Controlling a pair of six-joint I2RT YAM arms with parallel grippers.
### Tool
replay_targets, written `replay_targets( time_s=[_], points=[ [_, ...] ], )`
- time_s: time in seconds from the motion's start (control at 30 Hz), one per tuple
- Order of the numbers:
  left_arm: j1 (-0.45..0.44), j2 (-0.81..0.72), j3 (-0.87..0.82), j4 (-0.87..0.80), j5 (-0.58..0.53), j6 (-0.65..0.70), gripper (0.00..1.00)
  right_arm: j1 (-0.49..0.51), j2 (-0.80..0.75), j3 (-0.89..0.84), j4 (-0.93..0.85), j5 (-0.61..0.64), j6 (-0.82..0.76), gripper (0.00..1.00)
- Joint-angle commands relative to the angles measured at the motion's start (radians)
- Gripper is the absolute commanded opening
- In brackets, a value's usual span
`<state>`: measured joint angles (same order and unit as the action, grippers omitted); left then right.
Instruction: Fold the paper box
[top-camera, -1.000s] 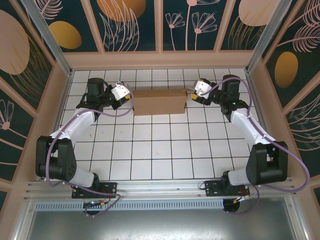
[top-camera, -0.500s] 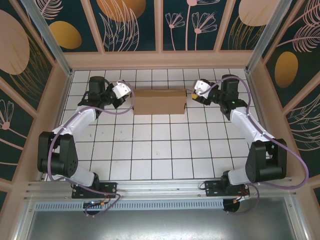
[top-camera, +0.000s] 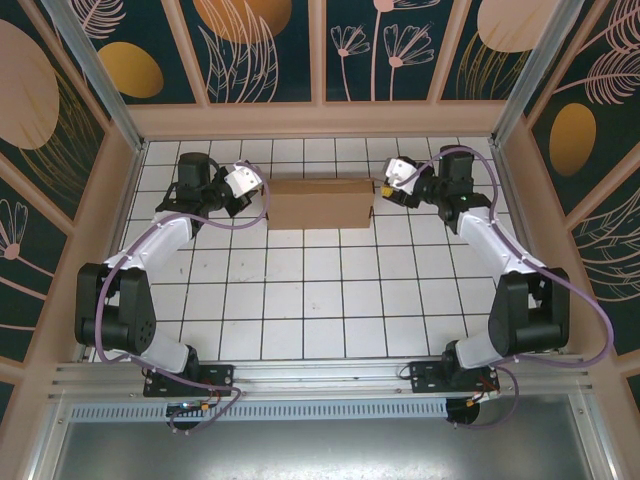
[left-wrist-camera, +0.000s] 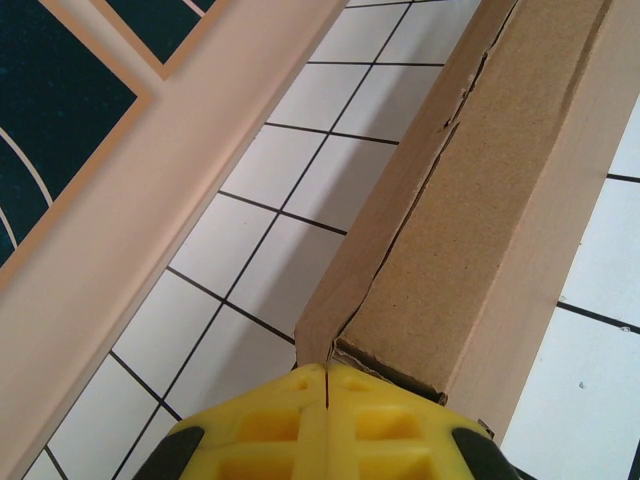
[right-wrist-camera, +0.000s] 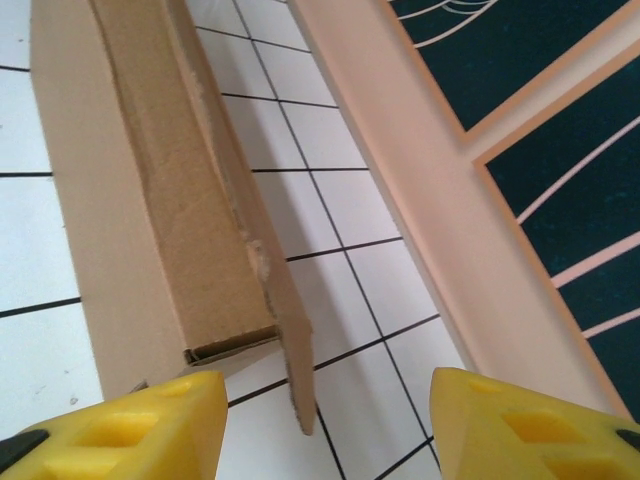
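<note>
A white tiled desk (top-camera: 320, 300) carries one paper box (top-camera: 320, 203) between two claws: left claw (left-wrist-camera: 327, 385) pressed fully together at one end, right claw (top-camera: 385, 187) parted, holding nothing, at the other.

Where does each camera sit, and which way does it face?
Top external: above and behind the bases, looking down on the table and paper box; both arms, left gripper and right gripper show.
Left wrist: on the left wrist, faces the box's left end; closed yellow fingers at bottom.
Right wrist: on the right wrist, faces the box's right end; spread yellow fingers at bottom.
Shared: the box, in all three.
</note>
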<state>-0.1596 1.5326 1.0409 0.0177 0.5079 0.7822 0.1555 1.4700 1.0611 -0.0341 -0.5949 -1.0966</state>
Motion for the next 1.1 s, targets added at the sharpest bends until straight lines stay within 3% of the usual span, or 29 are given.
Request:
replay_targets(
  time_s=[0.0,0.23,0.5,0.67,0.8,0.87,1.07],
  points=[
    [-0.009,-0.017,-0.011,0.019,0.016,0.02,0.0,0.02,0.031,0.035,-0.026,0.0,-0.031,0.57],
    [-0.009,-0.035,-0.036,0.023,0.004,0.035,0.0,0.039,0.081,0.051,0.025,0.046,-0.003,0.55],
    [-0.009,-0.043,-0.03,0.012,0.004,0.04,0.0,0.052,0.094,0.045,0.048,0.058,0.009,0.33],
    [-0.01,-0.047,-0.031,0.01,0.007,0.042,0.0,0.064,0.114,0.044,0.058,0.091,0.017,0.25],
    [-0.016,-0.051,-0.035,0.008,0.011,0.035,0.0,0.077,0.118,0.051,0.053,0.107,0.027,0.1],
    [-0.022,-0.051,-0.033,0.005,0.018,0.013,0.0,0.083,0.114,0.055,0.05,0.109,0.044,0.01],
    [-0.051,-0.04,-0.006,-0.013,0.016,-0.148,0.0,0.127,0.107,0.056,0.081,0.156,0.195,0.0]
  ],
)
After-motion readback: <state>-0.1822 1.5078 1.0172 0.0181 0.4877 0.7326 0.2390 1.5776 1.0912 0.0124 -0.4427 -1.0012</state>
